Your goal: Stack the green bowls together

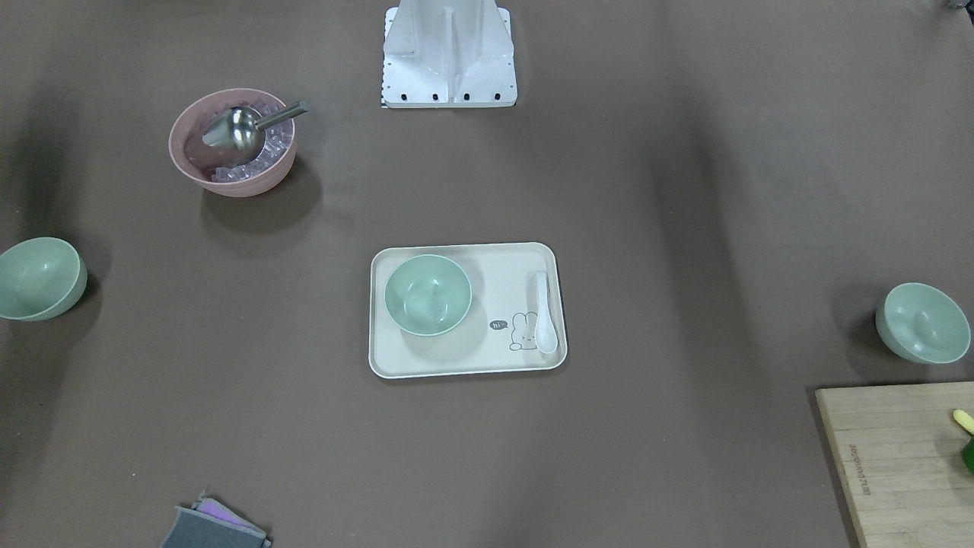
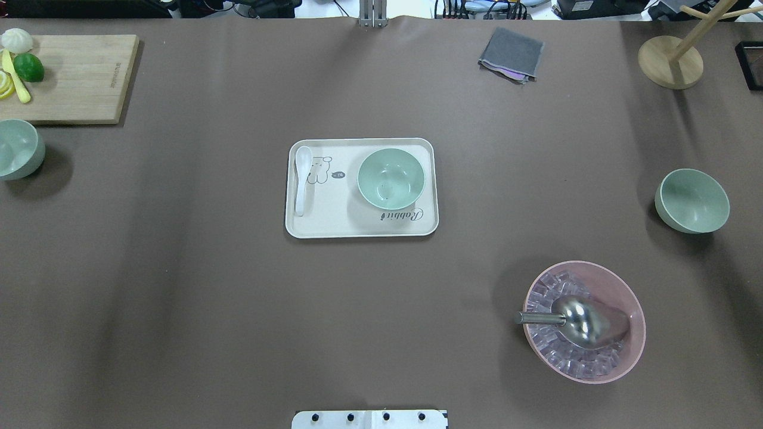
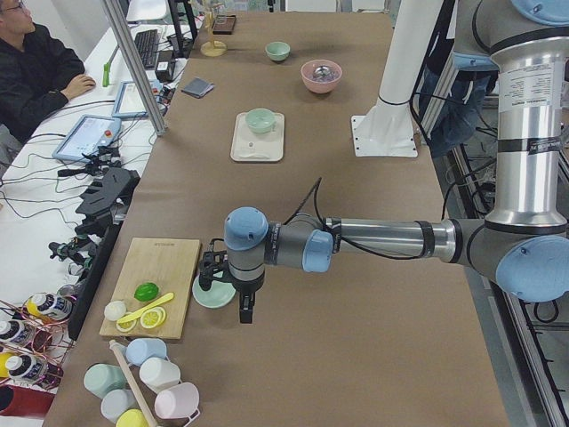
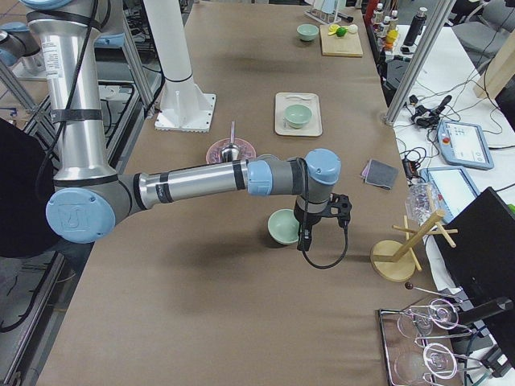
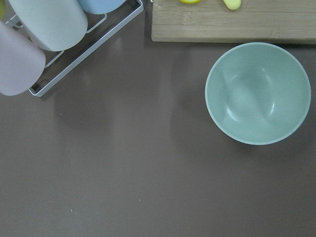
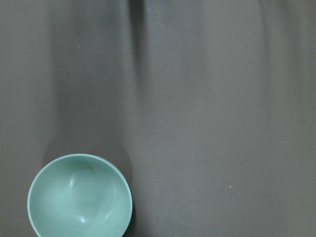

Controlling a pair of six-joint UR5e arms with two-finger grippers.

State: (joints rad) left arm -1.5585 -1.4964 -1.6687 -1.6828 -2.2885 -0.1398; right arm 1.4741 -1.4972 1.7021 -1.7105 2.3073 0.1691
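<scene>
Three green bowls (image 2: 391, 179) apart | one on tray (image 2: 334, 210) | left gripper (image 3: 243, 307), right gripper (image 4: 304, 240) unclear

Tabletop (image 2: 179, 310) is carrying a cream tray (image 2: 334, 205) at center plus a pink bowl (image 2: 633, 333). Green bowls (image 2: 691, 200) are sitting at both ends, left one (image 2: 18, 149) beside cutting board (image 2: 77, 77).

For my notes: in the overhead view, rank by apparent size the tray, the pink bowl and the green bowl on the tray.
1. Cream rectangular plastic tray
2. Round pink bowl
3. Pale green round bowl on the tray
</scene>
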